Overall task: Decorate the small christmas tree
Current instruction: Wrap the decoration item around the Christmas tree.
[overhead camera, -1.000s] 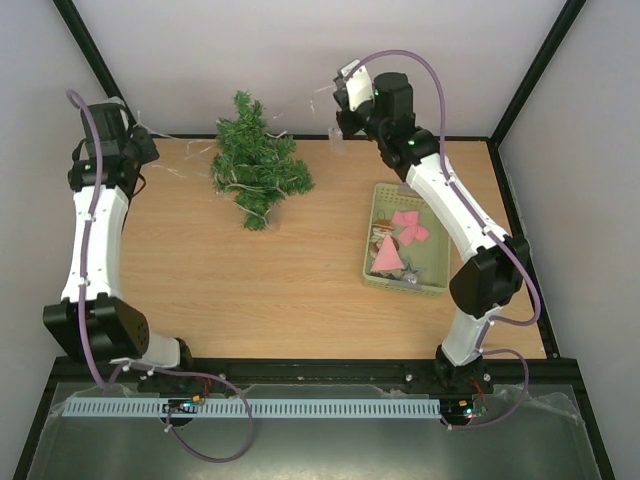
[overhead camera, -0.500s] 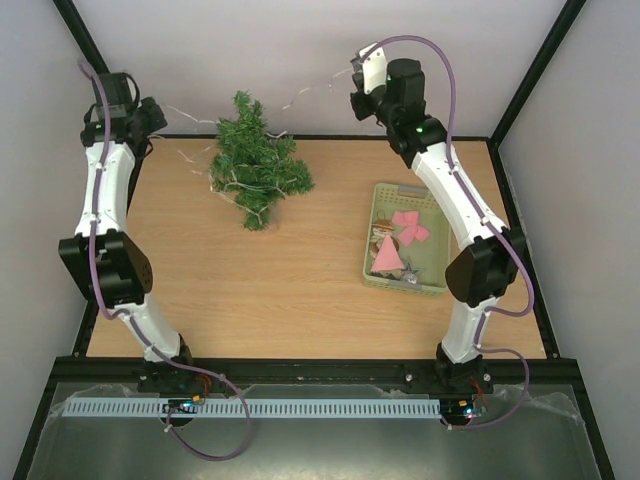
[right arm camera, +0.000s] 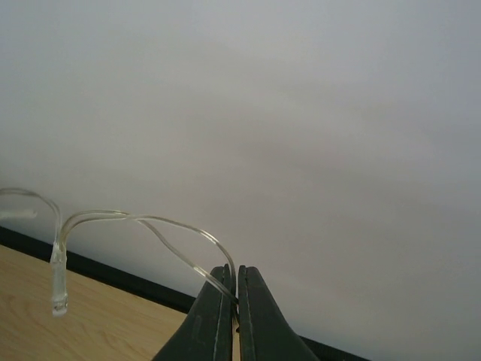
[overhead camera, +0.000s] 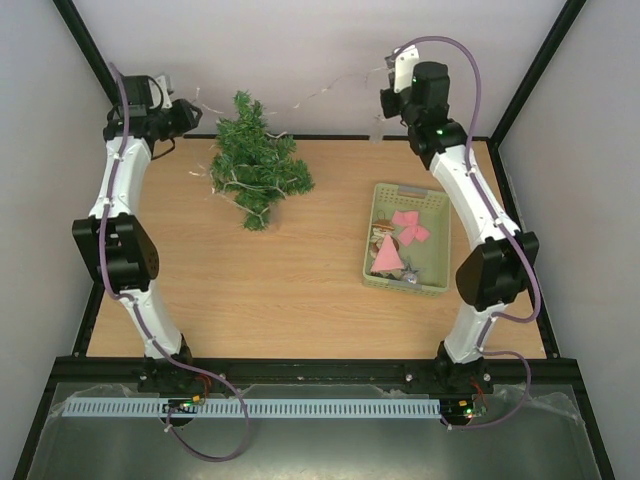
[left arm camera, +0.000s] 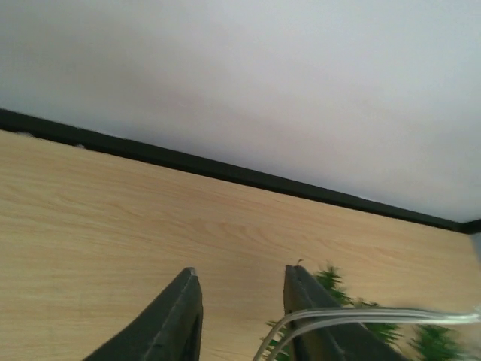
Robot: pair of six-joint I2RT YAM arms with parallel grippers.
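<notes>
String lights [right arm camera: 150,220] update: our left tool [left arm camera: 240,274] just spread, tree [overhead camera: 255,165] right ahead, freeing that end; right tool [right arm camera: 236,272] is pinching them.

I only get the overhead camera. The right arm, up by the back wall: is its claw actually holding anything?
Observer: Yes. Its wrist camera shows the right gripper shut on a clear light string.
Operator: Any lamps on it?
Observer: One small bulb dangles from it, left in that view.
Operator: And the left claw?
Observer: The left gripper has its jaws apart; the string runs past one finger, the small christmas tree's branches behind it.
</notes>
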